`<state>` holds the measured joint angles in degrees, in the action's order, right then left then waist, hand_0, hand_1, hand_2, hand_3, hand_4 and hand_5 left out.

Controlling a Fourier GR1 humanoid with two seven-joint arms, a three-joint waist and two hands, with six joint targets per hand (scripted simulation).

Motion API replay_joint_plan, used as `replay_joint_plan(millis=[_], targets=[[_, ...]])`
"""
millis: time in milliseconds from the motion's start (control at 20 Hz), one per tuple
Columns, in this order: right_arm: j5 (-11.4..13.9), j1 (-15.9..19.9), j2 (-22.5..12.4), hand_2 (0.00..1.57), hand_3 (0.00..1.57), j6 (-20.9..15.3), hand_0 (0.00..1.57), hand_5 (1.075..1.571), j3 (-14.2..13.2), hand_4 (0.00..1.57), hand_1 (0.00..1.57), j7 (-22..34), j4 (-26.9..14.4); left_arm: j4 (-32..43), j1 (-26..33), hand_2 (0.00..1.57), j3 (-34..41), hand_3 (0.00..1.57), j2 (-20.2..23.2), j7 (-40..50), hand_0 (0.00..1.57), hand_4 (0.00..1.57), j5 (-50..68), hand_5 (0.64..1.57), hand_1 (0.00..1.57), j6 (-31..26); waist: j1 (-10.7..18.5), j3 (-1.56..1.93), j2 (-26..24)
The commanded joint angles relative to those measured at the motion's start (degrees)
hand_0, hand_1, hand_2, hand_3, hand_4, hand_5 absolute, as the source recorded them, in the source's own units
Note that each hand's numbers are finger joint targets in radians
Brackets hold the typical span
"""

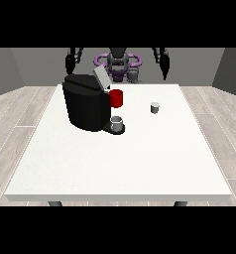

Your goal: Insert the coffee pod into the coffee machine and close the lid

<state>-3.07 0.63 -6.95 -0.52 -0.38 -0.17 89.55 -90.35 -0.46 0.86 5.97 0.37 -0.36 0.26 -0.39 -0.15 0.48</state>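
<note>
I take the coffee machine as my landmark; it stands on the white table, toward the view's left half. Above and behind it, at the view's left, one of my hands hangs in the air, well apart from everything; I cannot tell how it is held. The lid of the machine stands open, tilted up at its top right corner. Just right of the machine there is a red part, and below it a small grey cup sits on the machine's base. Further right, well apart from the machine, stands the coffee pod, upright on the table and untouched. My hand at the view's right is raised behind the pod, far from it, and its state I also cannot tell. I think the risk is this: the pod is small and light, so a careless reach may tip it or push it away. Also, an arm crossing toward the machine may knock the open lid down before the pod is inside, or strike the cup.
</note>
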Motion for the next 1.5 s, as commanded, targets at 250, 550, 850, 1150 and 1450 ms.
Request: replay_joint_plan(millis=[250, 550, 850, 1150, 1450], targets=[[0.8, -4.5, -0.7, 0.0, 0.0, 3.9, 0.0, 1.571, 0.8, 0.13, 0.0, -0.9, -1.7, 1.7, 0.3, 0.0, 1.7, 0.0, -0.1, -6.5, 0.0, 0.32, 4.1, 1.571, 0.0, -5.4, -0.9, 0.15, -2.2], [1.8, -1.8, 5.9, 0.0, 0.0, -6.5, 0.0, 1.571, -3.5, 0.14, 0.0, -11.5, -5.0, 1.5, -0.4, 0.0, 2.3, 0.0, 1.7, -10.0, 0.0, 0.24, 2.3, 1.571, 0.0, -6.2, 0.3, 0.16, -0.9], [0.7, -1.2, 3.7, 0.0, 0.0, -4.6, 0.0, 1.571, -3.6, 0.18, 0.0, -6.4, -2.0, 4.8, -4.1, 0.0, 3.2, 0.0, 7.1, -8.1, 0.0, 0.0, -3.7, 1.571, 0.0, -5.8, -2.3, 0.17, -0.2], [0.9, 4.9, 5.7, 0.0, 0.0, -7.0, 0.0, 1.571, -2.8, 0.19, 0.0, -4.5, -0.9, 13.6, -11.9, 0.0, 5.8, 0.0, 10.6, -4.6, 0.0, 0.0, -2.7, 1.571, 0.0, -9.3, -4.2, 0.15, 4.0], [0.0, 6.8, 4.5, 0.0, 0.0, -4.6, 0.0, 1.571, -2.9, 0.26, 0.0, -5.0, -1.8, 23.3, -18.0, 0.0, 8.6, 0.0, 14.5, -6.8, 0.0, 0.0, -4.1, 1.571, 0.0, -10.7, -6.2, 0.14, 8.4]])
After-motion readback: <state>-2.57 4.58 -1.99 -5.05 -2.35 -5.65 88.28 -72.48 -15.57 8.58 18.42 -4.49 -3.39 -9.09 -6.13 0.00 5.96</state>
